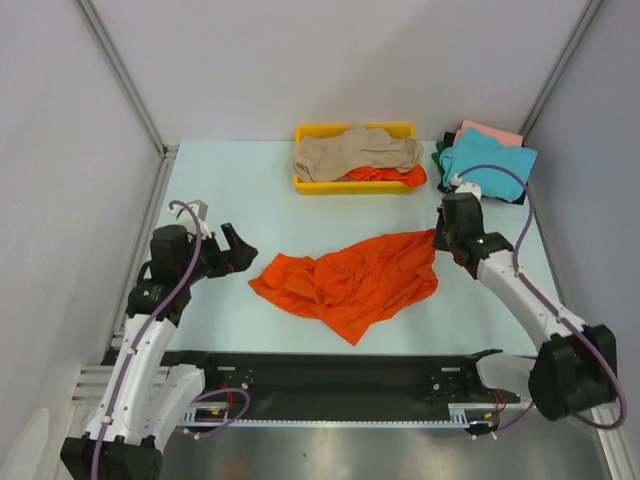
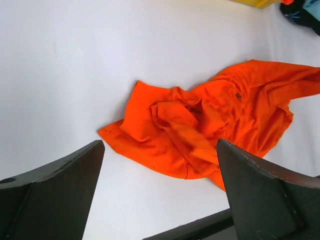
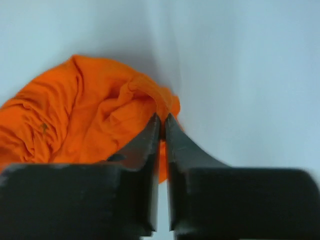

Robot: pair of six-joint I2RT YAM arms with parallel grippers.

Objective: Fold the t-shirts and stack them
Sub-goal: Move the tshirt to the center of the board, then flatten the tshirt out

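Near the middle of the table (image 1: 220, 190) lies the orange shirt (image 1: 350, 280), crumpled and unfolded, one point of cloth reaching toward the left edge and its right corner drawn out toward the right edge. The right gripper (image 1: 438, 238) is clenched on that right corner; in the right wrist view its fingers (image 3: 145, 145) stand almost together with a ridge of the cloth running up to their tips. The left gripper (image 1: 243, 250) hangs near the left edge, apart from the shirt, its jaws spread wide and holding nothing. At the far edge sits a shallow yellow tray (image 1: 310, 130) with a beige shirt (image 1: 355, 155) heaped across it and a second orange shirt (image 1: 385, 175) showing under the beige one at the tray's right end. In the far right corner is a pile with a teal shirt (image 1: 490, 165) on top, a pink shirt (image 1: 490, 132) showing behind it and a dark green shirt (image 1: 440, 155) at its left side. The table top is pale and smooth. A black rail (image 1: 340, 370) runs along the near edge. Plain grey walls (image 1: 330, 60) close in the far side and both flanks, with slanting metal posts (image 1: 120, 70) in the corners.
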